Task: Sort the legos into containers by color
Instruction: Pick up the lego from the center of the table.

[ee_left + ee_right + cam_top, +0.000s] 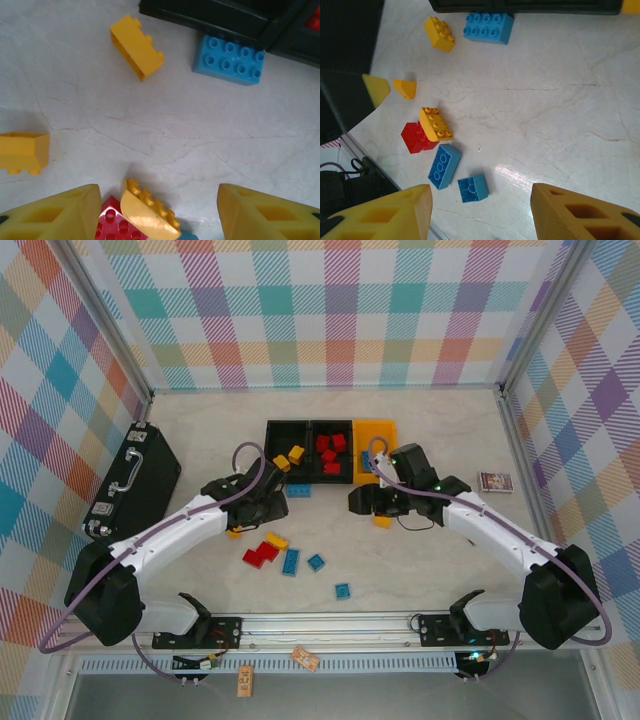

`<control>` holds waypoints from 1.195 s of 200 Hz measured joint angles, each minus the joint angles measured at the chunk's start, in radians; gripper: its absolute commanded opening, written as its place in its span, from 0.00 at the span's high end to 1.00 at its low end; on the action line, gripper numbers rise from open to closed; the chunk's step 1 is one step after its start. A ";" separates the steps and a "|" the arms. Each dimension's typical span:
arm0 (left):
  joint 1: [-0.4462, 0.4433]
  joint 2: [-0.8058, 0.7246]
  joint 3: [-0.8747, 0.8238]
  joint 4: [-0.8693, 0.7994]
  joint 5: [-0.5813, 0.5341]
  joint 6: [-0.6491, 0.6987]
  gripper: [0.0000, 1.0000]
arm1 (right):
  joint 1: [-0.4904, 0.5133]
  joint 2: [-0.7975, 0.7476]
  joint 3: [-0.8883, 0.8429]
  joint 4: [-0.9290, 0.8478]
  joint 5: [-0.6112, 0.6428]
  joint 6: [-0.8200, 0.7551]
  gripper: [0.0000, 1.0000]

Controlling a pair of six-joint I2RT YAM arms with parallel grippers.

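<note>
On the top camera the three containers stand in one row at the upper middle of the frame. The left black bin has yellow pieces inside, the middle black bin has red pieces inside, and the yellow-orange bin is at the right end. The loose legos lie on the table below this row, around the middle of the frame.

In the left wrist view the big blue brick is at the upper right, studs up, eight studs in two rows. Its long axis runs almost left to right, a little lower at the right end, and its far edge is just beside the black bin wall. Left of it the tilted yellow brick lies on its side, long axis from upper left to lower right. The yellow edge brick is at the left border, also on its side, with studs toward the bottom of the frame.

In the right wrist view the yellow brick by the red brick lies on its side, left of centre. Below them the long blue brick points from lower left to upper right, hollow underside up. The small blue brick beside it looks turned over.

My left gripper has its jaws wide apart and grips nothing. My right gripper is wide apart too, with nothing held between its fingers.
</note>
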 measured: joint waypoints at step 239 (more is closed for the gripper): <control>0.090 0.471 0.037 0.398 -0.225 0.035 0.62 | 0.025 0.000 -0.041 0.024 0.053 0.029 0.45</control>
